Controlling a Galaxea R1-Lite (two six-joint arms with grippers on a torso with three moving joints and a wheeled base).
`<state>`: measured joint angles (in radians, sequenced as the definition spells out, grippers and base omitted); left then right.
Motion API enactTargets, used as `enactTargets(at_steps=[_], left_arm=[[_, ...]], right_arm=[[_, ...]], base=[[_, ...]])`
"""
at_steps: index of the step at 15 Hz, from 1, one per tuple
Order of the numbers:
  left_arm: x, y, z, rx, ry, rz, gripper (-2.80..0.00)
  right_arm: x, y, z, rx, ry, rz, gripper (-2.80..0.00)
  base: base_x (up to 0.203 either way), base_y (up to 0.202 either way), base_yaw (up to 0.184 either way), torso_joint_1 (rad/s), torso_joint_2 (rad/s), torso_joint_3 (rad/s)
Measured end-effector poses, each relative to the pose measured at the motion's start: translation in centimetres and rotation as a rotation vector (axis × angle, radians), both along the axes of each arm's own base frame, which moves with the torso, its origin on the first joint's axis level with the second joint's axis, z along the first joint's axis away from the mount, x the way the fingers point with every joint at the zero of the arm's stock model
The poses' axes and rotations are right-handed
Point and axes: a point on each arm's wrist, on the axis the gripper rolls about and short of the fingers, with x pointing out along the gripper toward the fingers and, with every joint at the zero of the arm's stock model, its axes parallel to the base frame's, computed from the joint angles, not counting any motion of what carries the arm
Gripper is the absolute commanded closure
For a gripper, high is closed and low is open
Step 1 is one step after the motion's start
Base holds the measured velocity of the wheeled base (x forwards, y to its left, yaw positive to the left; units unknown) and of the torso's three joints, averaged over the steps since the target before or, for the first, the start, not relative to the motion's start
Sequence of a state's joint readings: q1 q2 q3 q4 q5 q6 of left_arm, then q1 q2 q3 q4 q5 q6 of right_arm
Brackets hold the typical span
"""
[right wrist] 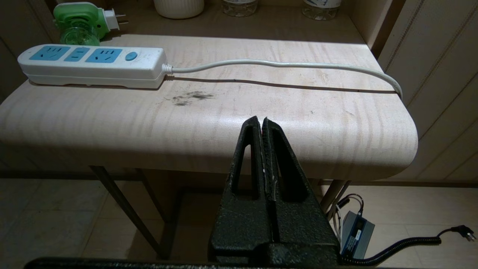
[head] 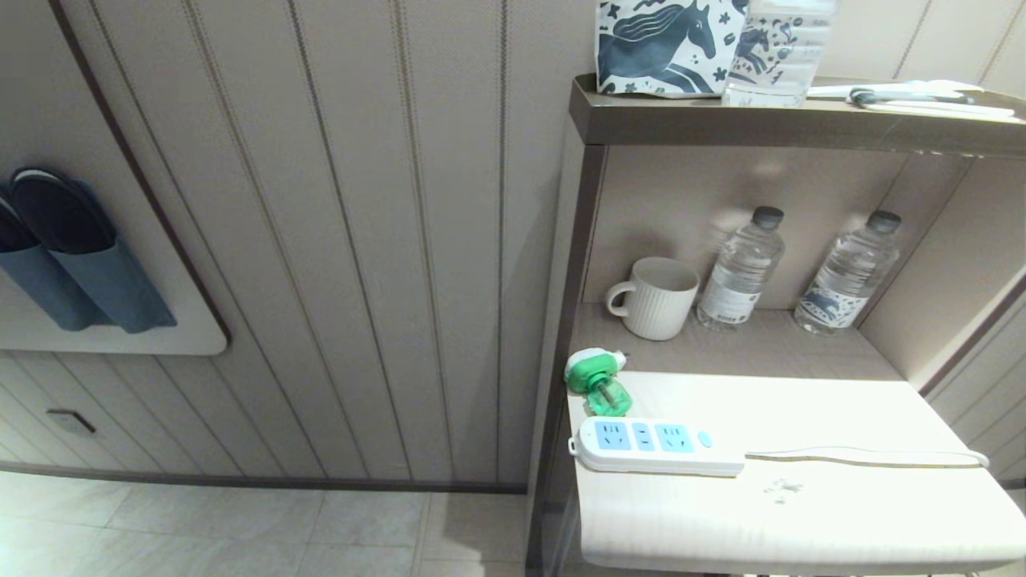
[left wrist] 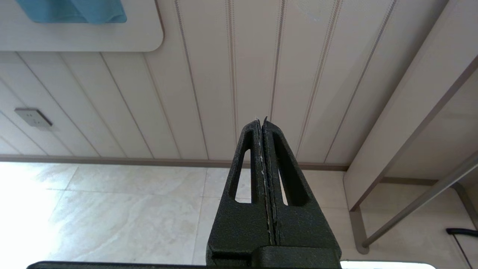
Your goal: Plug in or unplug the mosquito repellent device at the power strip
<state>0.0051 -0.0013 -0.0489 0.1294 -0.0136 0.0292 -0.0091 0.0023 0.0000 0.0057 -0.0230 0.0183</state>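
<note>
- Desk [right wrist: 231, 123]: pale wood-grain top with rounded corners. It lies directly ahead of the right gripper [right wrist: 262, 121], which hangs at the near edge, level with or just below the top. The jaws are pressed fully together and hold nothing.
- Power strip [right wrist: 93, 65]: lies flat on the desk, ahead of the right jaws and off toward the robot's left. Its long axis runs across the line of approach, roughly parallel to the near desk edge. Socket faces point up. The white cord [right wrist: 283, 67] leaves the end nearer the jaws and trails off over the far right edge of the desk.
- Mosquito repellent device [right wrist: 84, 22]: not plugged in. It lies on its side just beyond the strip's far-left end, close to it; contact cannot be confirmed. The prongs point sideways toward the mug [head: 653, 296], not down at a socket.
- Judgement: the right arm is the nearer one. The coming move calls for a reach forward and left past the strip, with the jaws opened first.
- Left gripper [left wrist: 262, 121]: faces the panelled wall and floor, away from the desk. Jaws closed tight, empty.
- Writing: none legible on the strip or the device. Bottle labels are too small to read.
</note>
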Motion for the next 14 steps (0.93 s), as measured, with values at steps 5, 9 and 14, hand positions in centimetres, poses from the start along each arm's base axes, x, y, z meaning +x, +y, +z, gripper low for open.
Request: enactTargets(at_steps=[5,9,14], left_arm=[[0.0,0.0,0.0,0.0,0.0,0.001,0.0],[0.0,0.0,0.0,0.0,0.0,0.0,0.0],[0.0,0.0,0.0,-0.001,0.0,-0.001,0.0]], right_arm=[[0.0,0.0,0.0,0.0,0.0,0.0,0.0],[0.0,0.01,0.0,-0.003,0.0,0.003,0.0],[0.0,0.0,0.0,0.001,0.001,0.003,0.0]], base=[[0.0,0.0,0.0,0.0,0.0,0.0],[0.0,0.0,0.0,0.0,0.0,0.0],[0.0,0.0,0.0,0.0,0.0,0.0]])
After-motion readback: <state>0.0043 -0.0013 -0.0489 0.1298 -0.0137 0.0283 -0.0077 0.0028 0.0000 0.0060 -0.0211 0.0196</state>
